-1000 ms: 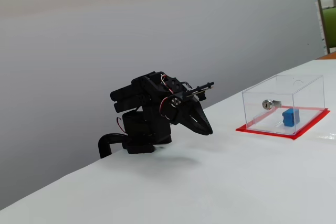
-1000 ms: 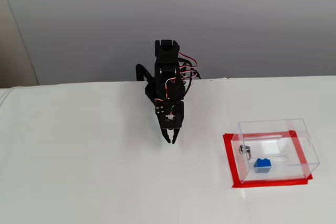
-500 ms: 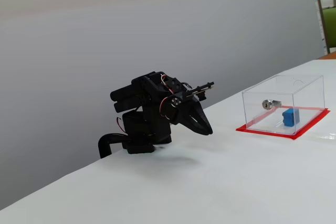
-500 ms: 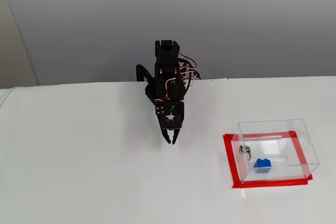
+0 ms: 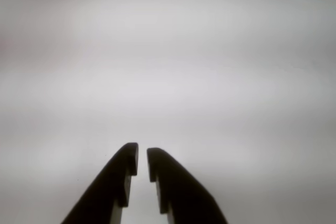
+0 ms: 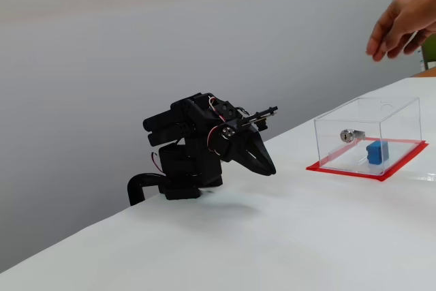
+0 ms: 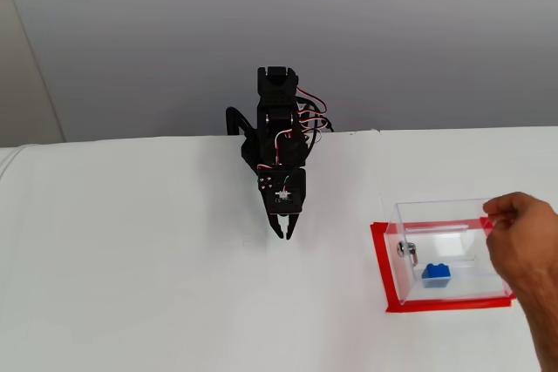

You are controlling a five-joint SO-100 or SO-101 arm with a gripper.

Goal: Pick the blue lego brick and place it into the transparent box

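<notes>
The blue lego brick (image 6: 377, 152) (image 7: 435, 274) lies inside the transparent box (image 6: 395, 115) (image 7: 453, 213), near the box's silver knob (image 6: 348, 135) (image 7: 406, 251). The box stands on a red base at the right in both fixed views. My gripper (image 5: 142, 157) (image 6: 271, 169) (image 7: 284, 234) is folded low over the white table, well to the left of the box. Its dark fingers (image 5: 118, 174) stand nearly together with only a thin gap and nothing between them.
A person's hand (image 6: 402, 22) (image 7: 527, 246) reaches in from the right, over the far side of the box. The arm's base (image 6: 180, 175) sits at the table's back edge before a grey wall.
A person's hand has come into both fixed views at the right, near the box. The arm, the brick and the box have not moved.
</notes>
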